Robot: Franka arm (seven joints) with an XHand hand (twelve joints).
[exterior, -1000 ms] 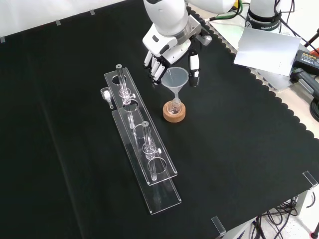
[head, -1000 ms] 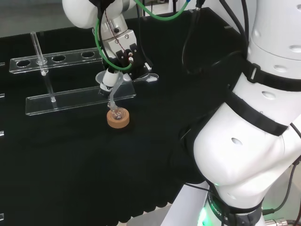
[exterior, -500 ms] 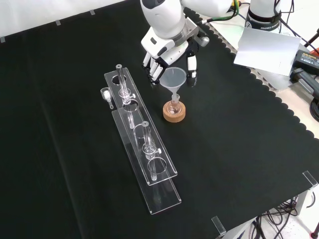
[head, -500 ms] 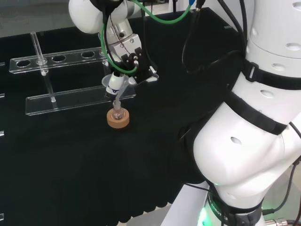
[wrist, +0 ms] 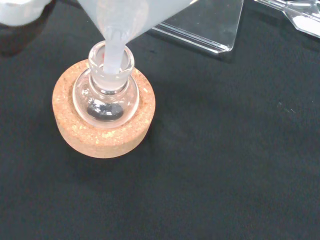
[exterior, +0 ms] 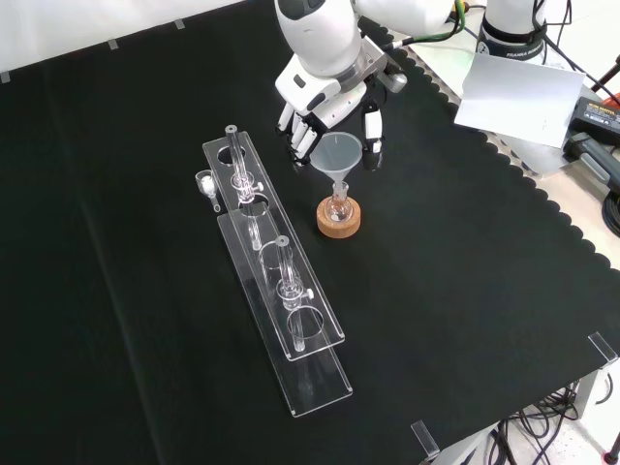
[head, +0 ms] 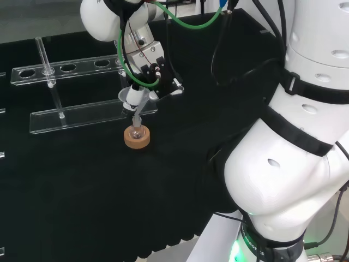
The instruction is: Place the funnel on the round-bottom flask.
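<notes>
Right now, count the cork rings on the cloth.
1: the cork ring sits under the round-bottom flask, just below the hand in the front view, right of the clear racks.

The funnel [wrist: 135,12] is blurred and cut off above its stem in the neck of the round-bottom flask [wrist: 106,97] in the wrist view, and whether the hand [exterior: 325,92] above that flask touches the funnel's rim cannot be told.

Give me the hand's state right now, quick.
Hand: shut on the funnel, whose stem sits in the flask neck.
</notes>
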